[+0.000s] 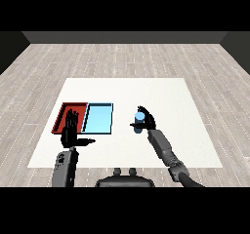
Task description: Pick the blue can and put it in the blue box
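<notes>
While the right black hand [145, 120] curls round the small blue cylindrical can [140, 117], hiding its middle, the can stands right of the light blue flat tray [99, 119]. Left hand [70, 128], fingers straight, overlaps the red tray [68, 107].

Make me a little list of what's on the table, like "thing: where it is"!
table: white, on a grey wood floor
red tray: on the left part of the table, touching the light blue tray
light blue tray: just right of the red tray, nothing in it
blue can: upright, right of both trays, not in a tray yet
right hand: curled round the blue can
left hand: fingers straight, over the near edge of the red tray, holding nothing
</notes>
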Robot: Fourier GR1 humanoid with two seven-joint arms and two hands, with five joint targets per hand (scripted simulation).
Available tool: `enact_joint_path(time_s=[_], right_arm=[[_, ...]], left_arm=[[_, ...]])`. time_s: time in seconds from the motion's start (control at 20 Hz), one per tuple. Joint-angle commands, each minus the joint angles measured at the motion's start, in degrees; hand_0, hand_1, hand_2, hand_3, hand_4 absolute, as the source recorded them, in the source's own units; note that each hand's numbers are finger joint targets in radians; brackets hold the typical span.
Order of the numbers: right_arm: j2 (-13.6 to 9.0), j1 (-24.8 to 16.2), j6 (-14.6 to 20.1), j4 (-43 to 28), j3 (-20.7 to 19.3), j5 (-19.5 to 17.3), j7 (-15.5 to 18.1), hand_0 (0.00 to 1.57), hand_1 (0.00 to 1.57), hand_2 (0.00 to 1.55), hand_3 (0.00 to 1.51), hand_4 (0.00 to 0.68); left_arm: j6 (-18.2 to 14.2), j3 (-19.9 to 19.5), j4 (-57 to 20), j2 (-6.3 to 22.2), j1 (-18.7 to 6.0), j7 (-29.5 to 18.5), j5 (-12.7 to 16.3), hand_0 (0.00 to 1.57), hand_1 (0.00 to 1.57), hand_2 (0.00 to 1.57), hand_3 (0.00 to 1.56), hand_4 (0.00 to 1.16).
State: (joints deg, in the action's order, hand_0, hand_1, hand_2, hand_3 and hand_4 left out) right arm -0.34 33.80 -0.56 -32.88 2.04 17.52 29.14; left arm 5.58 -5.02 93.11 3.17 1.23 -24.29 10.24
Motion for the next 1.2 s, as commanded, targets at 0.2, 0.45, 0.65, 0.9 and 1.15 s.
enact_joint_path(time_s=[0.2,0.45,0.65,0.9,1.15], right_arm=[[0.32,4.68,5.17,8.46,-0.2,-3.96,-0.34,1.57,1.57,1.5,1.46,0.677],[0.3,-3.69,8.08,-8.58,2.31,-5.93,-5.96,1.55,1.55,1.48,1.43,0.672],[-0.64,-2.49,6.64,-11.21,2.25,-5.65,-5.05,1.5,1.5,1.46,1.42,0.657],[-1.83,-2.16,8.49,-19.75,3.09,-6.15,-10.77,1.47,1.47,1.45,1.41,0.643],[-0.53,-1.16,6.14,-19.21,4.09,-6.81,-5.38,1.47,1.47,1.44,1.41,0.651]], left_arm=[[0.04,0.12,-3.07,-0.39,-1.89,-2.43,-1.14,0.0,0.0,0.0,0.0,0.0],[0.85,0.83,-2.21,-1.27,1.08,-2.99,-0.72,0.0,0.0,0.0,0.0,0.0],[-1.34,3.28,2.92,-1.22,-0.18,5.07,-1.92,0.0,0.0,0.0,0.0,0.0],[-0.37,5.88,-1.24,-1.37,1.94,-0.38,-6.02,0.0,0.0,0.0,0.0,0.0],[-5.31,10.14,-7.98,-3.13,-6.59,3.79,-4.08,0.0,0.0,0.0,0.0,0.0]])
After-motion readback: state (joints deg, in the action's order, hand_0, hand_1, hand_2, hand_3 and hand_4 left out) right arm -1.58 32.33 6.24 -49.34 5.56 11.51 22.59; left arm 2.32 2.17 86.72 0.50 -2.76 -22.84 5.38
